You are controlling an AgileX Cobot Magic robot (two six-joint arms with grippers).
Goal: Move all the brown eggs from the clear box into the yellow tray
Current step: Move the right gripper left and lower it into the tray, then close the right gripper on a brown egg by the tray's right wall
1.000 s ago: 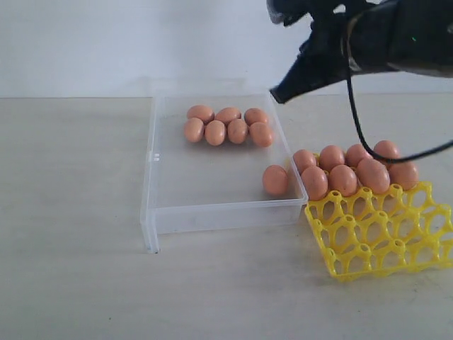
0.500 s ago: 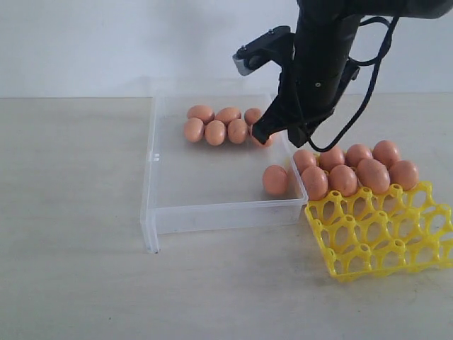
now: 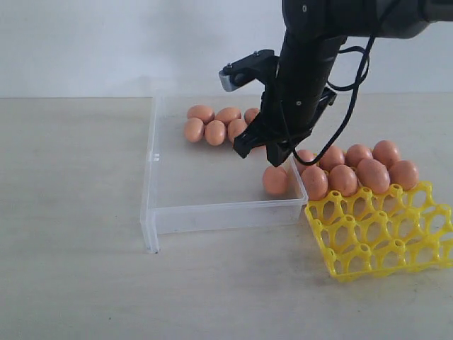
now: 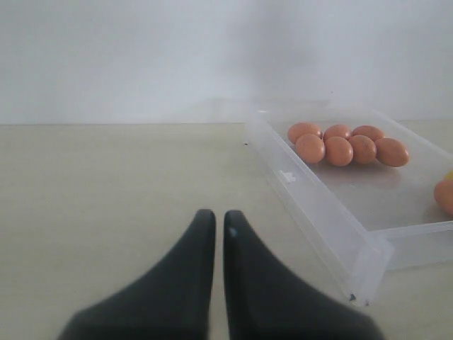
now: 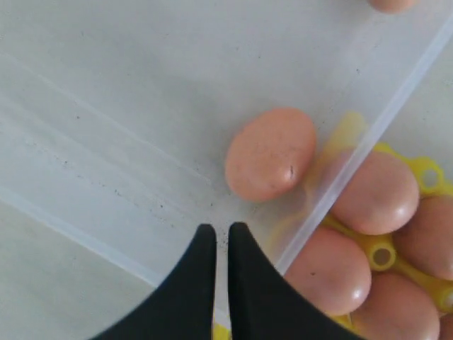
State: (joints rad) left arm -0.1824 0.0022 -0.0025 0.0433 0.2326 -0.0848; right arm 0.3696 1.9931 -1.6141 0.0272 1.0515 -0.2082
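Beige table point(image 3: 71, 283), closed right gripper point(image 5: 221, 230) near egg point(image 5: 271, 163)

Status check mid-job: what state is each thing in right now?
Right gripper: shut, empty, near lone egg.
Left gripper: shut, empty, clear of box.
Box: open, holds eggs.
Lone egg: loose in box, by tray-side wall.
Egg cluster: seven, together at box's back.
Tray: back cells filled, front cells empty.
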